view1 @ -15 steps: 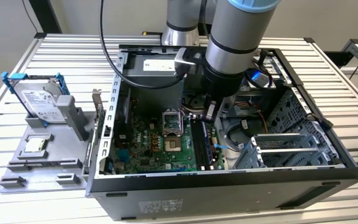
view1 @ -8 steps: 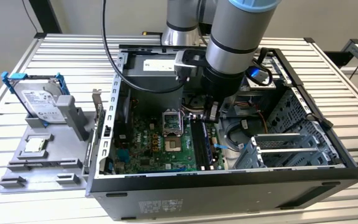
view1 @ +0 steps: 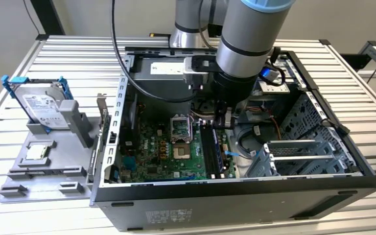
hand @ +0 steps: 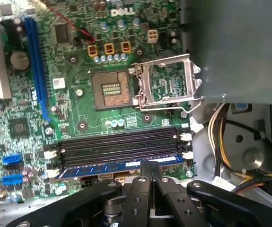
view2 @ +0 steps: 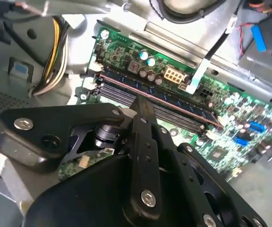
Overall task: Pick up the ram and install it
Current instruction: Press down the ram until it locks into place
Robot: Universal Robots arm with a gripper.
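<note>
The ram (hand: 107,168) is a long blue stick lying in the black memory slot nearest my gripper, beside three empty black slots (hand: 117,144). In the second wrist view the ram (view2: 173,99) runs along the slot row, and in the exterior view the ram (view1: 220,147) stands inside the open computer case. My gripper (hand: 150,164) hangs off the stick's middle, toward its end by the cables, with its two fingers pressed together and nothing between them. The gripper (view2: 142,101) tips are at the slot row; whether they touch the stick I cannot tell. The gripper (view1: 222,120) hangs below the arm's wrist.
The CPU socket (hand: 111,89) lies open with its metal frame (hand: 166,85) flipped up. Yellow and black cables (hand: 221,142) run beside the slots. A hard drive (view1: 41,105) in a blue bracket stands on a grey fixture (view1: 44,166) at the exterior view's left. A drive cage (view1: 305,152) fills the case's right side.
</note>
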